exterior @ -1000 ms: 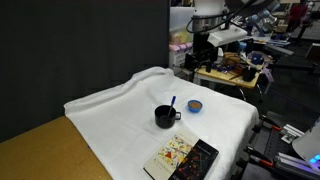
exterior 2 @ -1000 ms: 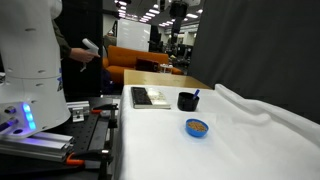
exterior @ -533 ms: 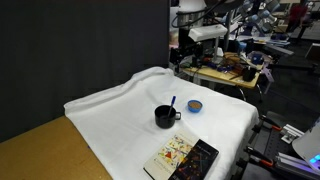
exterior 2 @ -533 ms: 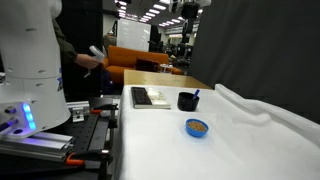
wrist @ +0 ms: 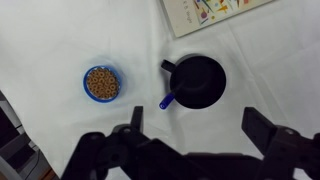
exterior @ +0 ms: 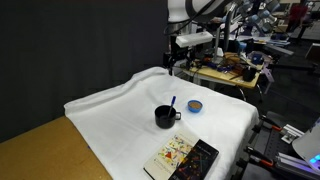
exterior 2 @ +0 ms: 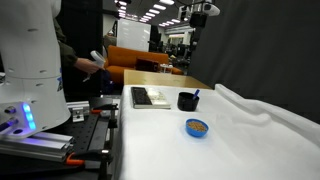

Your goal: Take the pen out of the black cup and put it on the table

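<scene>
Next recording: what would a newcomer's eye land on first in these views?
The glossy black cup stands on the white-draped table, a blue pen poking from its mouth. Beside it sits a small blue bowl of orange bits, and a colourful book lies at the table's edge.

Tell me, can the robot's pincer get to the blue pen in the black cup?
Probably yes. The pincer hangs open above the black cup, and the pen sticks out over its rim, uncovered. The book and small blue bowl lie off to the sides.
</scene>
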You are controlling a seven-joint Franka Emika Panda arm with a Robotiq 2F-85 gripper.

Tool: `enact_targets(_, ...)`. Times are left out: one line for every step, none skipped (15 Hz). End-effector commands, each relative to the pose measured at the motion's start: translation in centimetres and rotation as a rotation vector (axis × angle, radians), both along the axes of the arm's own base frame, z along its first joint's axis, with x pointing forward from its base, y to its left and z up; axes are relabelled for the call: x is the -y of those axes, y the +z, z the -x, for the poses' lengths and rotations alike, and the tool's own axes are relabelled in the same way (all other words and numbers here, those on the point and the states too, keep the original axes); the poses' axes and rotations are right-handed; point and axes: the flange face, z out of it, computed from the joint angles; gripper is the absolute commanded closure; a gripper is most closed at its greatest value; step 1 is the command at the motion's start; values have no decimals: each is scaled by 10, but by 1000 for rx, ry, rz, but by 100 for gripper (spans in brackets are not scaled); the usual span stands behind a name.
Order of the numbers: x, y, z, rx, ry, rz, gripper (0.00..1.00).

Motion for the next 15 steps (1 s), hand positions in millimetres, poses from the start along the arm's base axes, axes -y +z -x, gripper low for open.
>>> enact_targets(6, -1, -13, -27, -50, 19, 0)
enact_targets(8, -3, -15, -32, -60, 21, 0)
enact_targets(10, -5, -16, -38, -67, 22, 0)
enact_targets(11, -8, -16, -44, -71, 24, 0)
enact_targets(11, -11, -16, -53, -73, 23, 0)
enact_targets(11, -14, -15, -60, -72, 21, 0)
enact_targets(10, -16, -15, -67, -67, 13, 0)
enact_targets(9, -17, -14, -68, -63, 10, 0)
enact_targets(7, -17, -14, -68, -59, 8, 0)
enact_targets(6, -16, -13, -65, -55, 9, 0)
enact_targets(3, -11, -11, -53, -45, 4, 0)
enact_targets(5, -18, -11, -49, -44, 14, 0)
enact_targets(3, -16, -11, -46, -41, 13, 0)
enact_targets(2, -15, -11, -44, -39, 12, 0)
enact_targets(2, -15, -11, -43, -39, 12, 0)
